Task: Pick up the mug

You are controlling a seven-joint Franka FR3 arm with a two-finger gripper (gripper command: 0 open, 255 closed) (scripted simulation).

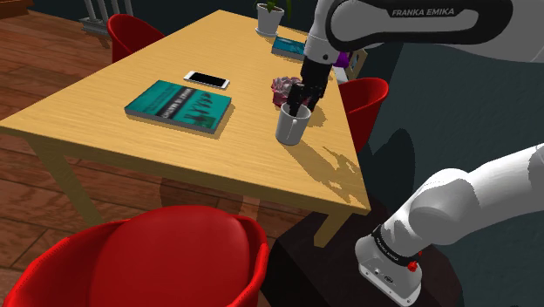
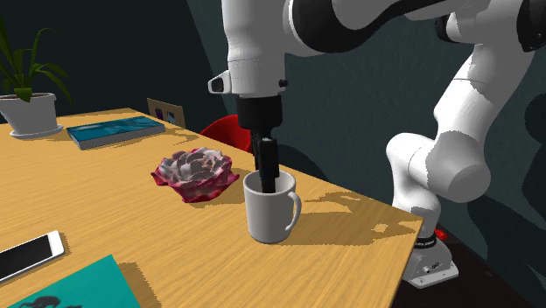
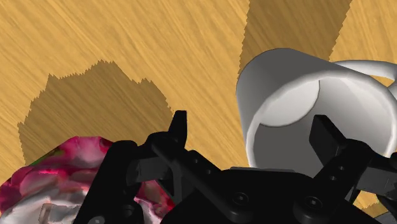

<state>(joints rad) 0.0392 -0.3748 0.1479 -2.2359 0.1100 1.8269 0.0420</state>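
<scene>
Wrist view: fingers spread apart, one inside the mug, one outside, its wall between them, not yet clamped. Step in hand: grasp alignment. Next move, by judgement: close on the wall, then lift straight up. Mug stands upright on the surface, near the shoulder view's centre, just beside a pink ornament. Mug contents: none seen.

Surface finishes: table setting and rig
Table: light wood, visible grain, matt. Mug: plain white, smooth, soft sheen. Gripper: black, matt. Chair: red, glossy shell. Arm: white, glossy casing. Floor: dark wood planks.
</scene>
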